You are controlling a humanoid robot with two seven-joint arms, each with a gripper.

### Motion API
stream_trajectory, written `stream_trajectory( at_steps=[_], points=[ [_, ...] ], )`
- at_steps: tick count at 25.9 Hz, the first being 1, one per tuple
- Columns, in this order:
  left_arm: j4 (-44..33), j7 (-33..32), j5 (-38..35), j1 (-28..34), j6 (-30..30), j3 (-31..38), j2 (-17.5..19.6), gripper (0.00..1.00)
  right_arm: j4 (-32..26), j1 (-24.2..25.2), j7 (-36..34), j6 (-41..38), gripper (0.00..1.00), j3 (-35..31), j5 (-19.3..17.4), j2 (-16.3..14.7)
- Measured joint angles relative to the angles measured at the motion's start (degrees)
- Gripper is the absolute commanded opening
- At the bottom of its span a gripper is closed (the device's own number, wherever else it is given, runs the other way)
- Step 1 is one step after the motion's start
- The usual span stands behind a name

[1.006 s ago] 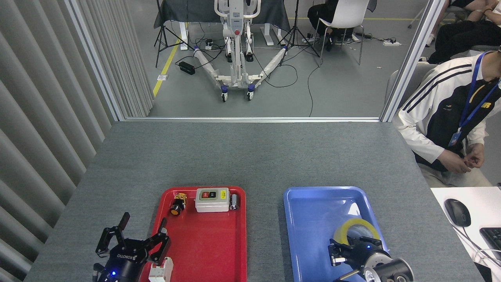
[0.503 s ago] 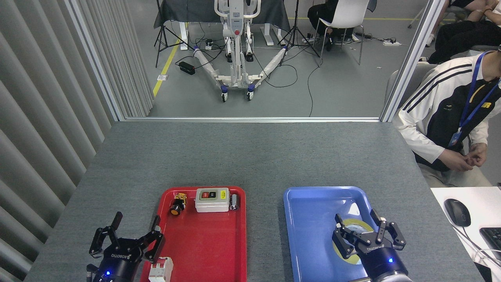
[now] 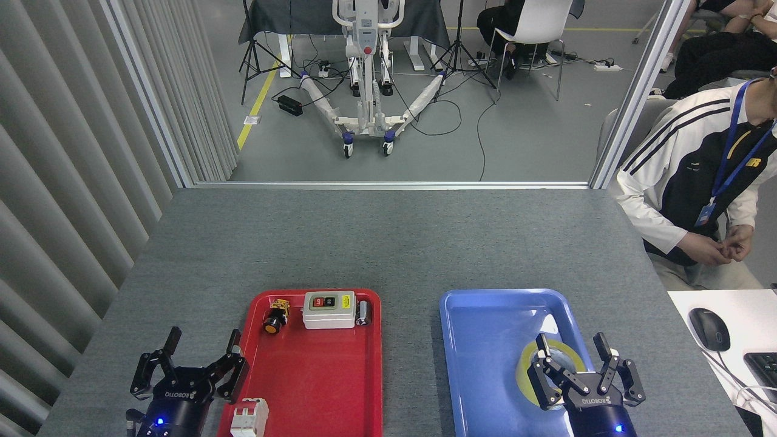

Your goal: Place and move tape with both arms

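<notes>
Spread wide, the right gripper [image 3: 575,364] is held over the tape [image 3: 527,371], its black fingers splayed apart and closed on nothing. That yellow roll lies flat in the blue tray [image 3: 485,340], toward the near right corner, and the gripper covers only part of it, so the left, top and right arcs of the ring show. Across the table the left gripper [image 3: 187,359] is open too, fingers fanned and empty, poised just off the left rim of the red tray [image 3: 328,388]. A white switch box [image 3: 328,309], a small yellow-and-black button [image 3: 276,317] and a white part [image 3: 250,417] rest in that red tray. One risk is that the right fingers come down unevenly on the roll, catching the rim on one side only, which could tip it or skid it against the tray's wall. The smooth tape may also slip from a shallow pinch. How high the gripper stands above the roll cannot be judged from this single downward view, nor whether any fingertip touches it. Both arms are cut off at the lower edge, and the roll's inner core is partly hidden.
</notes>
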Motion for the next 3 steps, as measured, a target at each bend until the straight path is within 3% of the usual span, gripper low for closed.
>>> stream_trajectory(
  at_steps=[3],
  points=[
    [-0.06,0.0,2.24,-0.02,-0.25,0.25,-0.01,1.0,0.15,0.06,0.16,0.0,1.0,-0.31,-0.03,0.54]
  ],
)
